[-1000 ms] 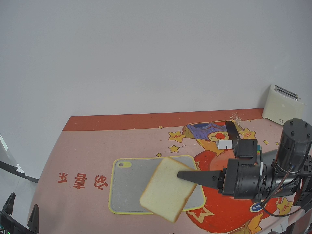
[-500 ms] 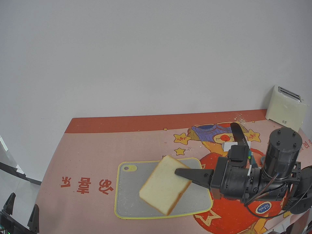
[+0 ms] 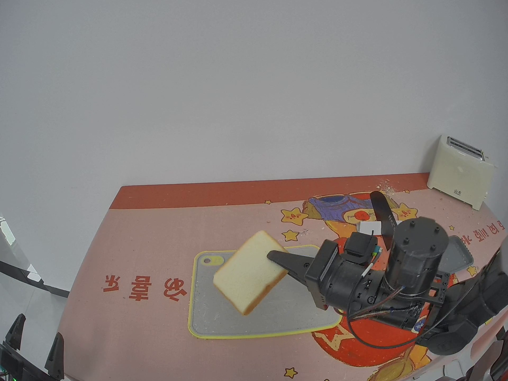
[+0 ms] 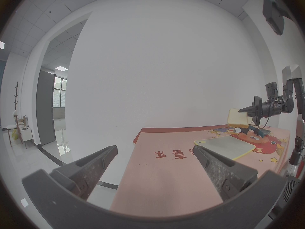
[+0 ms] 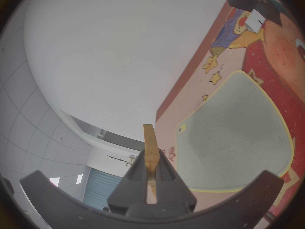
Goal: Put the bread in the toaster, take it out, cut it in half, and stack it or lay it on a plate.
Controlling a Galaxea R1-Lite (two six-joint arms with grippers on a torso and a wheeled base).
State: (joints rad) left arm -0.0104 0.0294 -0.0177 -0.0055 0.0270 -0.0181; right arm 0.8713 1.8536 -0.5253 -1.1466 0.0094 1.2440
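A slice of white bread (image 3: 247,280) hangs tilted above the grey, yellow-rimmed cutting board (image 3: 264,321). My right gripper (image 3: 279,258) is shut on its right edge. In the right wrist view the bread (image 5: 149,140) is edge-on, pinched between the fingers (image 5: 136,172), with the cutting board (image 5: 235,134) below. The cream toaster (image 3: 459,173) stands at the table's back right corner. My left gripper (image 4: 155,158) is open and holds nothing, low off the table's left front. From there the bread (image 4: 238,118) and the right gripper (image 4: 249,109) appear far off.
A black knife (image 3: 382,214) with a white tag lies behind my right arm, also in the right wrist view as the knife (image 5: 254,2). A grey dish (image 3: 459,254) is partly hidden by the arm. The table's left third is bare printed cloth (image 3: 143,250).
The head camera has shifted slightly. My right gripper has carried the bread leftward and toward the back, from over the board's front right corner to above its middle.
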